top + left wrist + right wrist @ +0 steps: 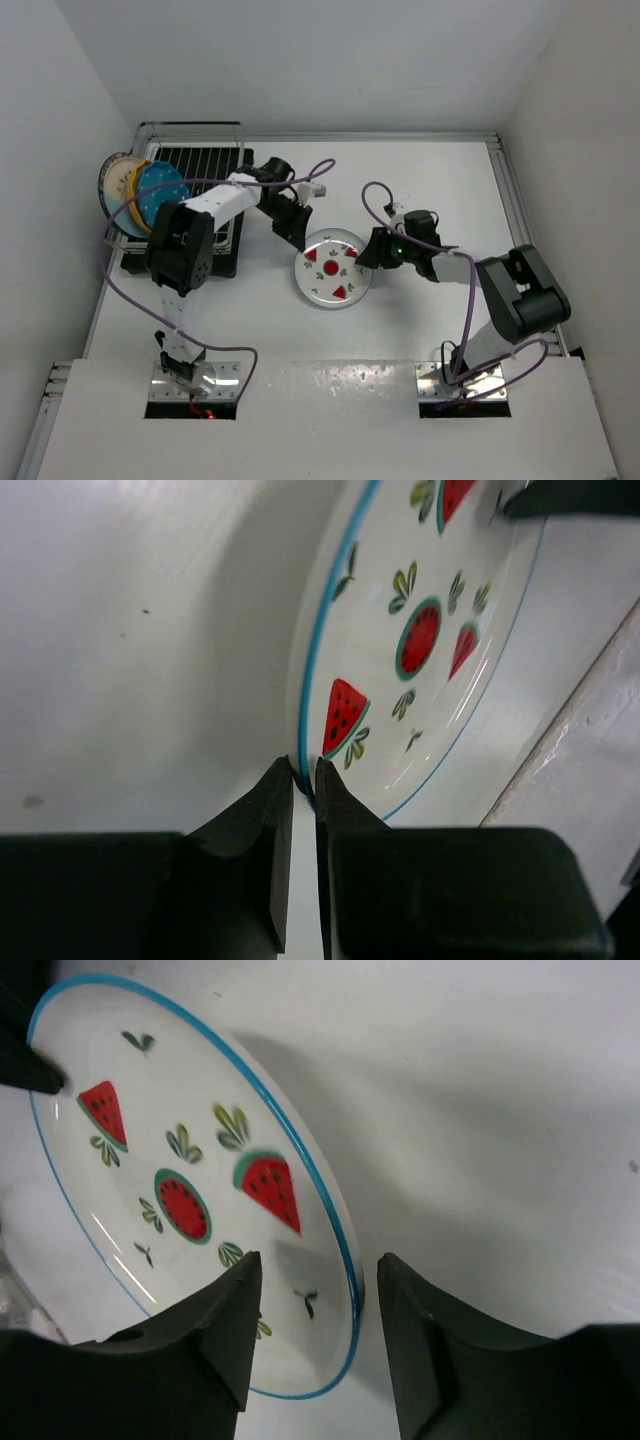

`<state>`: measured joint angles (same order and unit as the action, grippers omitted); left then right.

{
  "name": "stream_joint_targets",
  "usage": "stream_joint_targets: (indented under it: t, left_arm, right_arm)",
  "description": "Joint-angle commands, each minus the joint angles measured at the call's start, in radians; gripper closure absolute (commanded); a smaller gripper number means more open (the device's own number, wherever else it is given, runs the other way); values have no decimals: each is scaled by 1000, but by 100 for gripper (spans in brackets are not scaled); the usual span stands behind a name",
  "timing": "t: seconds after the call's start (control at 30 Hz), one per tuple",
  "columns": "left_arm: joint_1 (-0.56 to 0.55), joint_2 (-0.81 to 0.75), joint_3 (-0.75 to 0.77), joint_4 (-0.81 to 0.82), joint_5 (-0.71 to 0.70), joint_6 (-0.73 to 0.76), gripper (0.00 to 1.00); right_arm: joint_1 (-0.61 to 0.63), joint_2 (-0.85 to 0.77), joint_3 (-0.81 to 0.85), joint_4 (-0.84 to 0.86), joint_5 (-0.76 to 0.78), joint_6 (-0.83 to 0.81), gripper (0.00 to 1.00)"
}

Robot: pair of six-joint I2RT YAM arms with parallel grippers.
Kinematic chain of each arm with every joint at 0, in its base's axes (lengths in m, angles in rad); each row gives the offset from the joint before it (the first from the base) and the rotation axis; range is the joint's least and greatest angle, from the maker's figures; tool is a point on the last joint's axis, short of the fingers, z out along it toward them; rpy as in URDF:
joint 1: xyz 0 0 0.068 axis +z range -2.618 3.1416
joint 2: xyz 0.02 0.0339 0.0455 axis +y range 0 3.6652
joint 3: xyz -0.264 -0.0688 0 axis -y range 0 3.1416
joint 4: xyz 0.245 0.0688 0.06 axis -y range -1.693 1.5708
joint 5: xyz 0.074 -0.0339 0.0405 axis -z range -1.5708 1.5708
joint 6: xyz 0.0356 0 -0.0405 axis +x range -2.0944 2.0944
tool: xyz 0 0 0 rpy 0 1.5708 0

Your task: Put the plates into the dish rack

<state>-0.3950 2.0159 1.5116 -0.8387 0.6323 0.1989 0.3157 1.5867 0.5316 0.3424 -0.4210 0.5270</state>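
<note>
A white plate with red watermelon shapes and a blue rim (pixel 333 270) is between the two arms at mid-table. My left gripper (pixel 301 238) is shut on its left rim; in the left wrist view the fingertips (pixel 305 778) pinch the blue edge of the plate (pixel 420 630). My right gripper (pixel 371 250) is open, its fingers straddling the opposite rim without touching the plate (pixel 180 1160), as the right wrist view shows (pixel 315 1272). The dish rack (pixel 196 160) stands at the back left, with a blue dotted plate (pixel 160 190), a yellow one (pixel 133 212) and a cream one (pixel 118 175) upright at its left side.
The rack's black drip tray (pixel 226 262) lies under my left arm's elbow. White walls close the table at the back and on both sides. Purple cables loop over both arms. The plate casts a shadow on the white table (pixel 480 1110).
</note>
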Motion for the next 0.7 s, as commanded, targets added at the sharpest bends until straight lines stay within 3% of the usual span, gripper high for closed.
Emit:
stream_joint_targets:
  t: [0.0, 0.07, 0.17, 0.33, 0.53, 0.67]
  left_arm:
    - [-7, -91, 76, 36, -67, -47, 100]
    - [-7, -103, 103, 36, -131, -47, 100]
    - [15, -112, 153, -13, -173, -47, 100]
    - [15, -134, 257, -83, -275, 0, 100]
    - [15, -175, 236, -105, -200, 57, 100]
    - [15, -186, 298, -126, -311, 57, 100]
  right_arm:
    - [14, 25, 77, 20, -90, -28, 49]
    - [16, 35, 80, 26, -97, -9, 37]
    - [17, 42, 88, 38, -101, 17, 30]
    - [11, 25, 90, 43, -85, 27, 27]
    - [28, 81, 148, 101, -119, 57, 26]
    - [34, 111, 208, 93, -122, 71, 26]
